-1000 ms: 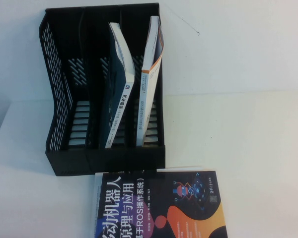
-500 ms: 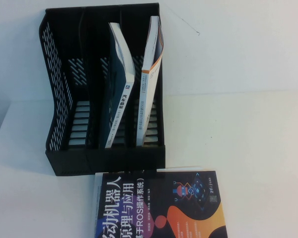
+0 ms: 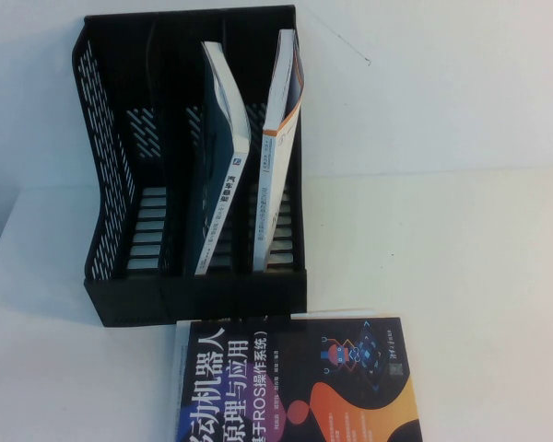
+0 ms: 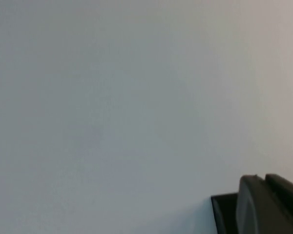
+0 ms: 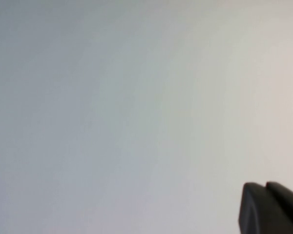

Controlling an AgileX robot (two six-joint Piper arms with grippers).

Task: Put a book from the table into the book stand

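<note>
The black-covered book point(image 3: 295, 382) with a big white Chinese title and an orange and blue swirl lies flat on the white table point(image 3: 461, 258), at the near edge of the high view, just in front of the black book stand point(image 3: 129, 304). Neither gripper shows in the high view. In the left wrist view, my left gripper point(image 4: 264, 181) is shut and empty over a pale surface, with a dark edge point(image 4: 222, 214) beside it. In the right wrist view, my right gripper point(image 5: 266, 185) is shut and empty over a pale surface.
The stand's middle slot holds a dark teal book point(image 3: 223, 166) and its right slot a white-and-grey book point(image 3: 281, 138), both leaning. The left slot point(image 3: 143, 230) holds nothing. The white wall rises behind the stand.
</note>
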